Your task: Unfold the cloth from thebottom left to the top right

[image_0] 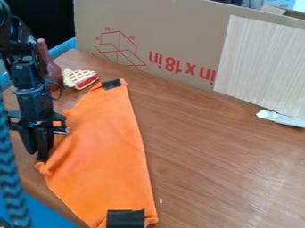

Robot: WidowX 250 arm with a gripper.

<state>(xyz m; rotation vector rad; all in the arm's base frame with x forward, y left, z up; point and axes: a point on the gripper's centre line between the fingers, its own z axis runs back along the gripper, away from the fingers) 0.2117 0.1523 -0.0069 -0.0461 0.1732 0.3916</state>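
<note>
The black gripper points down at the left side of the work surface, its lower end at the left corner of the orange cloth. The cloth fabric is bunched just below that end. Narrow at the top and wider below, the cloth runs from the upper left down to the bottom edge of the view. A small black piece lies on its top end, and a larger black piece on its bottom end. Part of the cloth's left edge is hidden behind the gripper.
Behind the cloth's top end sits a toy pie slice, with a dark red bottle beside it, partly behind the arm. A cardboard box walls off the back of the brown table. A white object lies at the right.
</note>
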